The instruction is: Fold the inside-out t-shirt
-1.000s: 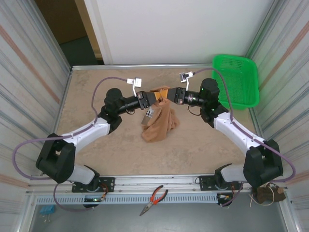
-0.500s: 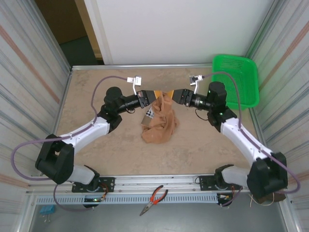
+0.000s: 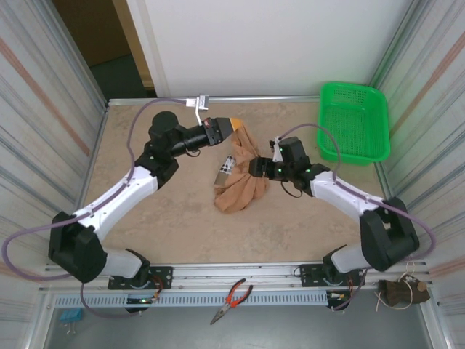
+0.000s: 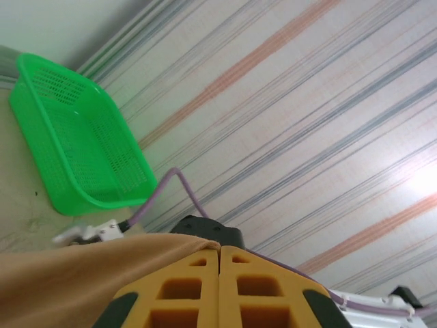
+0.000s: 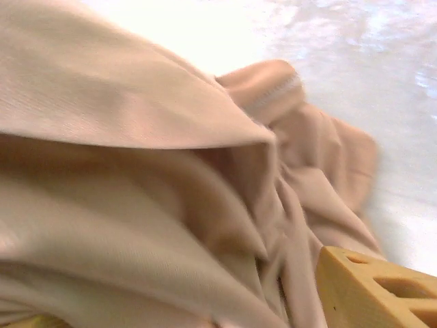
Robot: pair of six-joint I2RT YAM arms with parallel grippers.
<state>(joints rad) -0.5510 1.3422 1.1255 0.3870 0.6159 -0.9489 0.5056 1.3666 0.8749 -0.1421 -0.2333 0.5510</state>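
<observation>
The inside-out t-shirt (image 3: 238, 183) is a tan bunch in the middle of the table, its top drawn up toward the back. My left gripper (image 3: 234, 126) is shut on that raised top edge. In the left wrist view the yellow fingers (image 4: 184, 287) meet, with the shirt's fabric (image 4: 68, 273) pinched at their tip. A white tag (image 3: 225, 168) shows on the shirt's left side. My right gripper (image 3: 255, 168) is open and pushed against the shirt's right flank. Folds of the t-shirt (image 5: 136, 205) lie between its jaws, with one yellow finger (image 5: 375, 290) at the lower right.
A green basket (image 3: 354, 120) stands at the back right corner, also seen in the left wrist view (image 4: 75, 137). Red-handled pliers (image 3: 232, 298) lie on the rail by the arm bases. Striped walls enclose the table on both sides.
My right gripper opened, let go of the shirt's top and dropped down-left to the shirt's side. My left gripper closed on the top edge and drew it up and back.
</observation>
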